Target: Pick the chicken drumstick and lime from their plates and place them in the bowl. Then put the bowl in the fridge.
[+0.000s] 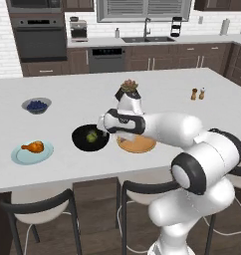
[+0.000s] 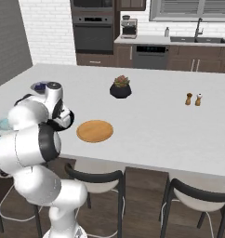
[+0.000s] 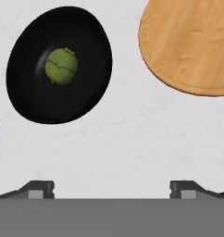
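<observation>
Hand view: lime (image 3: 61, 65) in bowl (image 3: 37, 99)

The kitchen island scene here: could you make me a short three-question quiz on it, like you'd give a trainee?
1. True or false: the lime lies inside the black bowl.
2. What rests on the blue-green plate? A) chicken drumstick B) blueberries C) nothing
3. Fill in: the wooden plate carries ____.

Key:
1. True.
2. A, the chicken drumstick.
3. Nothing; its top is bare, and the tool hangs open above the counter between it and the bowl.
</observation>
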{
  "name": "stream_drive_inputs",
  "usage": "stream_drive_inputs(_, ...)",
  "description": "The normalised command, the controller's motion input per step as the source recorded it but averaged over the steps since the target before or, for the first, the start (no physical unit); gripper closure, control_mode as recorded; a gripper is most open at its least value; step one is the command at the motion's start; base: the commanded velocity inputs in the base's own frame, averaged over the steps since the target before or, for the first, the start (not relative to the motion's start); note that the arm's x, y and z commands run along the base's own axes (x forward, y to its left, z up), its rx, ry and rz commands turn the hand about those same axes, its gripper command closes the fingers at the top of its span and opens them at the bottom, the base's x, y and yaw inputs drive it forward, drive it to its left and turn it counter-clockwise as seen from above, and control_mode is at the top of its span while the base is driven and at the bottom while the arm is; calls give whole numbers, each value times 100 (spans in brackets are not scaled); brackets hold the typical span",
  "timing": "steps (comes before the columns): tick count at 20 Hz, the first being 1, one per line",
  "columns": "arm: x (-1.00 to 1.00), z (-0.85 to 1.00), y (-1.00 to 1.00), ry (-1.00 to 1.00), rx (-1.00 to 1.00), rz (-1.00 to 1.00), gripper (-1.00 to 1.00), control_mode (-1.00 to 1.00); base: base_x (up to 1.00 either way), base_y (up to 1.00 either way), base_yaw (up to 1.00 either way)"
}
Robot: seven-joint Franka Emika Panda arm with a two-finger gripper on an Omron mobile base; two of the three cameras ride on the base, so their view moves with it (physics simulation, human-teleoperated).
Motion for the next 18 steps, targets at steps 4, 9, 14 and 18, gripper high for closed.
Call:
stream_drive_inputs(4, -61, 21, -75, 0, 0, 0, -100, -100, 0, 0, 0)
stream_drive_inputs(9, -54, 26, -53, 0, 0, 0, -100, -100, 0, 0, 0)
stream_drive_inputs(14, -39, 2, -61, 0, 0, 4, -100, -100, 0, 0, 0)
stream_drive_inputs(18, -12, 0, 0, 0, 0, 3, -100, 100, -4, 36, 8)
